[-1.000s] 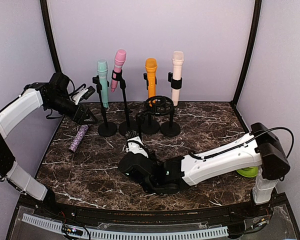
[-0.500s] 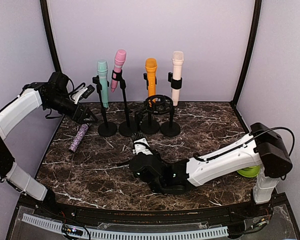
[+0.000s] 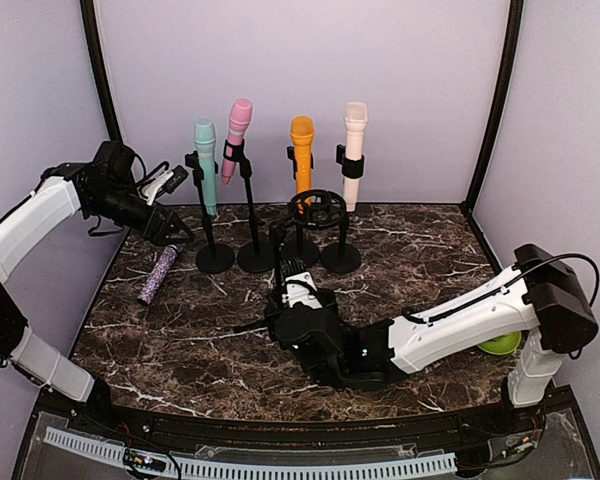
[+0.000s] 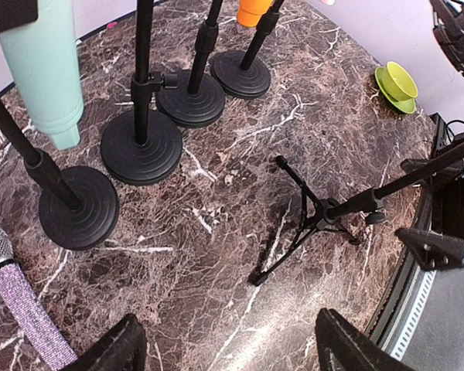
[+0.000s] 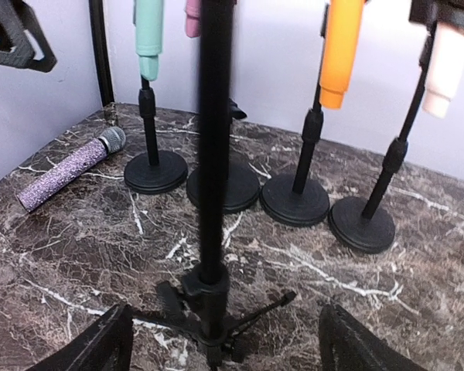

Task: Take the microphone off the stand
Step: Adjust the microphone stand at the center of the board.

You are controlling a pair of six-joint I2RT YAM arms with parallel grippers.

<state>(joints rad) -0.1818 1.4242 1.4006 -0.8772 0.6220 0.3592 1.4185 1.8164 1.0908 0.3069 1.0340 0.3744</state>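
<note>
Reading the layout first: a purple microphone [image 3: 158, 275] already lies flat on the marble table [image 3: 180, 340], left side. A tripod stand [image 5: 215, 154] stands bare in front of the right gripper [image 5: 224, 344]. Its jaws are wide apart, and the pole rises between them, untouched as far as the wrist view shows.

Four microphones sit upright in clips along the back: teal microphone [image 3: 205, 160], pink [image 3: 237, 135], orange [image 3: 301, 150], cream [image 3: 354, 130]. The left gripper [image 4: 228, 344], jaws also apart and empty, hangs just beside the teal one's stand [image 3: 215, 258]. The purple microphone is probably your target, already off the tripod stand, though I can't be sure.

Technique: keep the left jaws clear of the teal body and its clip. A sideways pull may tip the stand into its neighbours, since the round bases sit close together.

Surface: polished dark marble with white veins, likely slippery under those bases.

Room: pale lilac walls [image 3: 380, 60] on three sides, black corner posts. A green dish [image 4: 396, 83] sits near the right edge.
</note>
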